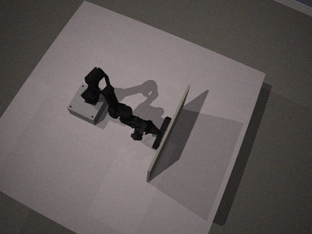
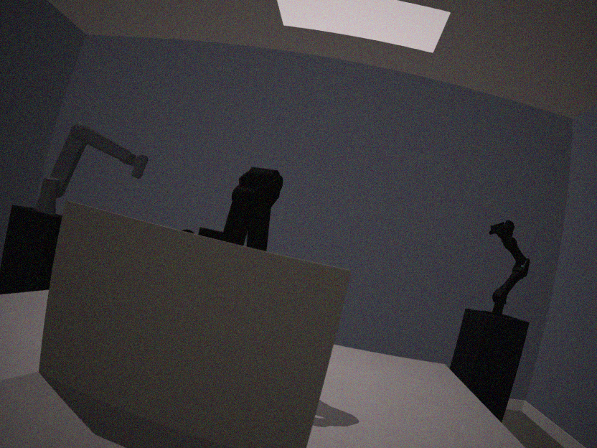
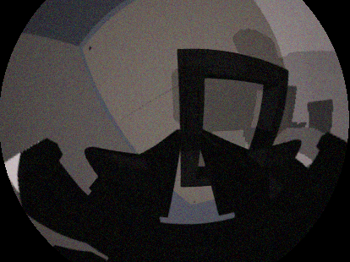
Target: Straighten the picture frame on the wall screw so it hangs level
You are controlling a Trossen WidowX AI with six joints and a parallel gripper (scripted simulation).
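While gripper [image 1: 160,134] [image 3: 188,133] grips, frame [image 1: 162,133] [image 3: 188,95] sits between fingers.

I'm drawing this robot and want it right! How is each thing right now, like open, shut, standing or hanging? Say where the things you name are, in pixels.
Hand [image 3: 188,133]: shut on the picture frame.
Picture frame [image 1: 167,120] [image 3: 191,87]: upright, held at the panel's front; level or not, I cannot tell.
Panel [image 1: 170,129] [image 2: 189,319] [image 3: 139,70]: standing upright.
Ceiling light [image 2: 363,14]: lit.

The pale, flat counter [image 1: 135,49] [image 2: 388,388] [image 3: 300,19] bears a grey block [image 1: 87,105] near one side; an upright panel [image 1: 168,133] [image 2: 189,319] [image 3: 135,70] stands well apart from it; dark shadows fall across the surface
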